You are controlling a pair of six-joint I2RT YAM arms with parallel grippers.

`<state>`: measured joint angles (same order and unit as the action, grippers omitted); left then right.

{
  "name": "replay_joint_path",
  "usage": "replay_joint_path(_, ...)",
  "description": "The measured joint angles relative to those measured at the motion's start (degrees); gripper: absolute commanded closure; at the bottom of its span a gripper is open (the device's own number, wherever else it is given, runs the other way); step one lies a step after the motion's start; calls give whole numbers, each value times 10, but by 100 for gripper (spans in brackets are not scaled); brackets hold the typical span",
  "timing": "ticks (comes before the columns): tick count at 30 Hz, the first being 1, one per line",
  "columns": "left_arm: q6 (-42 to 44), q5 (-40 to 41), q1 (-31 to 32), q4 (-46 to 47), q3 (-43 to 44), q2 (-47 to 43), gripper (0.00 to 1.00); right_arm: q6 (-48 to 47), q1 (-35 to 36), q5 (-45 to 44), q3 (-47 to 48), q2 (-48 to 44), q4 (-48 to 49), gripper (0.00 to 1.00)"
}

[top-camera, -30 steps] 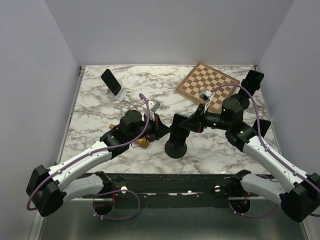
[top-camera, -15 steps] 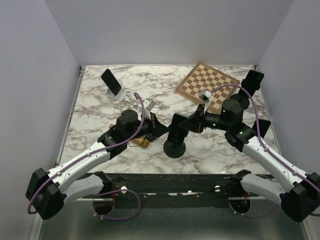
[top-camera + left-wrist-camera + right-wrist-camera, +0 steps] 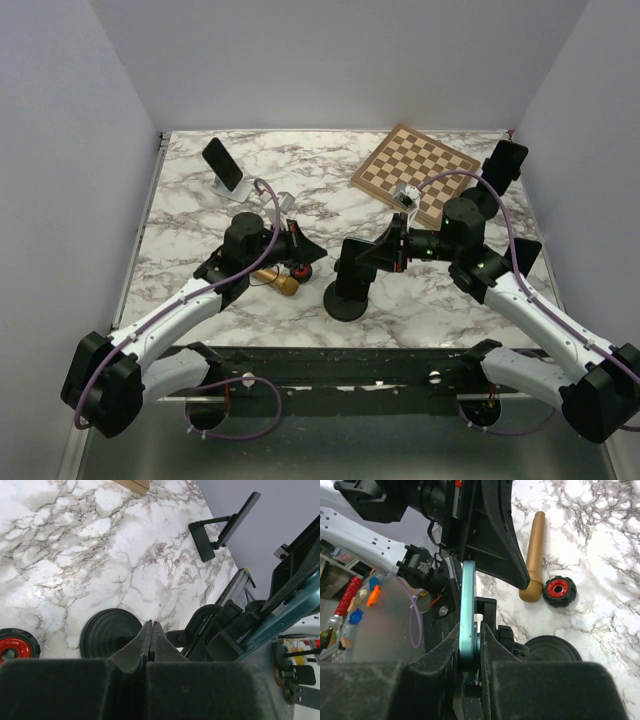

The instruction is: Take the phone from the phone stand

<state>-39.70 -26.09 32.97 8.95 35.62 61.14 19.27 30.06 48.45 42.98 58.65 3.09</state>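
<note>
Right pincer (image 3: 392,250) is clamped tight on the teal phone (image 3: 362,252). The right wrist view puts the phone's thin edge squarely between the two fingers (image 3: 492,645), with no daylight either side. The phone stands edge-up over the black phone stand (image 3: 345,300), which sits around 6 o'clock on the marble counter (image 3: 320,170), near the front edge. A black bracket of the stand lies right against the phone's edge, but whether the phone is seated in it or lifted free, I cannot tell. Over at the stand's 9 o'clock is the left pincer (image 3: 300,252). Its own camera shows the two fingers pressed flat together with nothing between them, pointing over the stand's round base. Just beside it on the counter lie a gold handle (image 3: 275,280) and a small black cap with a red centre (image 3: 300,271), close together. At 1 o'clock on the counter is a chessboard (image 3: 415,170), and at 10 o'clock a dark second phone (image 3: 222,163) leans on a white holder, well apart from both arms.
</note>
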Motion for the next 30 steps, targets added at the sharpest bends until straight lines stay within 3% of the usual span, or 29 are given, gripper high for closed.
replay_joint_path(4, 1, -23, 0, 0, 0, 7, 100, 3, 0, 19, 0, 7, 5, 99)
replay_joint_path(6, 2, -30, 0, 0, -1, 4, 82, 8, 0, 23, 0, 7, 8, 99)
replay_joint_path(9, 6, -36, 0, 3, -15, -20, 45, 12, 0, 23, 0, 7, 8, 99)
replay_joint_path(13, 7, -40, 0, 10, -54, -85, 30, 12, 0, 25, 0, 10, 11, 99)
replay_joint_path(17, 9, -51, 0, 23, -91, -155, 28, 12, 0, 26, 0, 11, 11, 99)
replay_joint_path(20, 10, -63, 0, 35, -103, -176, 35, 12, 0, 27, 0, 11, 11, 99)
replay_joint_path(30, 6, -94, 1, 86, -92, -102, 34, 6, 0, 39, 0, 12, 11, 99)
